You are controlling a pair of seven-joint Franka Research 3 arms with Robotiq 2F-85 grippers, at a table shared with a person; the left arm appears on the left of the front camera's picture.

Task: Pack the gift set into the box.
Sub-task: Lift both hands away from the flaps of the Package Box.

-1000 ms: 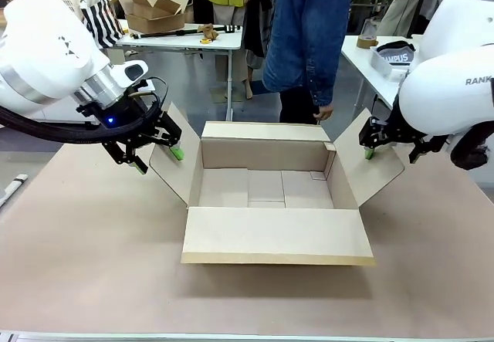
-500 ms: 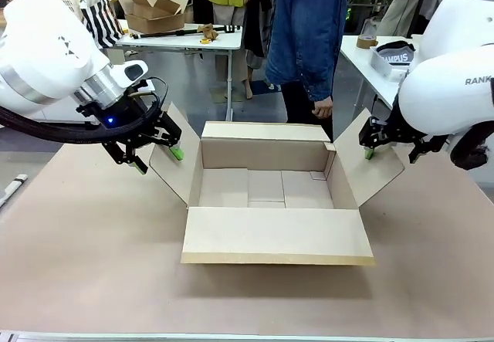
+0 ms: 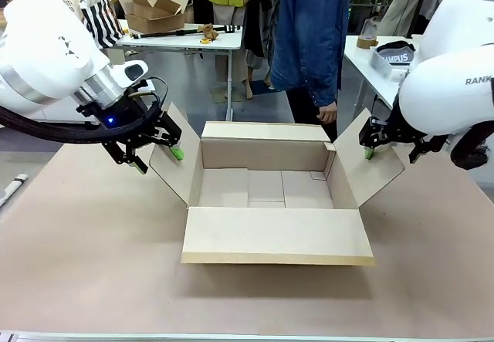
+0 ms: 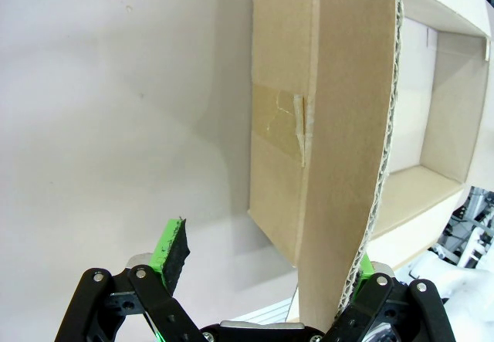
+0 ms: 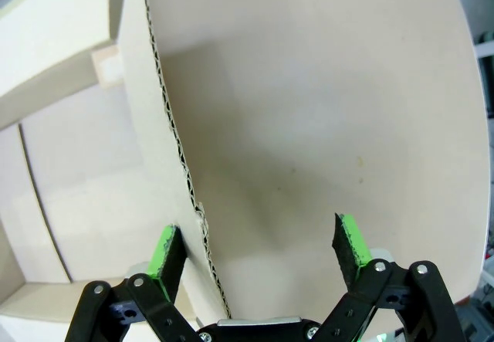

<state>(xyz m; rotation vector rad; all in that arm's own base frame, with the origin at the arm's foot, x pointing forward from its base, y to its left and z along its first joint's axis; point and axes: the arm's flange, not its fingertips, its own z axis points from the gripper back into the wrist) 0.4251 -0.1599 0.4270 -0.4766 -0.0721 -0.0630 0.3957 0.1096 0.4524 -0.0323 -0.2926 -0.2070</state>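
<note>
The box (image 3: pixel 270 187) lies open in the middle of the table, its four flaps spread outward and its inside bare. My left gripper (image 3: pixel 158 159) is open and straddles the top edge of the left flap (image 3: pixel 174 160); in the left wrist view that flap (image 4: pixel 340 126) rises between the fingers of the left gripper (image 4: pixel 270 249), one pad well clear of it. My right gripper (image 3: pixel 377 150) is open astride the right flap (image 3: pixel 370 164); the right wrist view shows this flap (image 5: pixel 309 110) between the right gripper (image 5: pixel 258 232) fingers. The gift set is out of view.
A person in a denim jacket (image 3: pixel 309 33) stands just beyond the box's far flap, one hand (image 3: pixel 329 113) hanging near the right flap. The brown table (image 3: pixel 93 265) has free room in front and to the sides. Other tables with clutter stand behind.
The person has shifted slightly to the right behind the box. Both arms and the box have stayed still.
</note>
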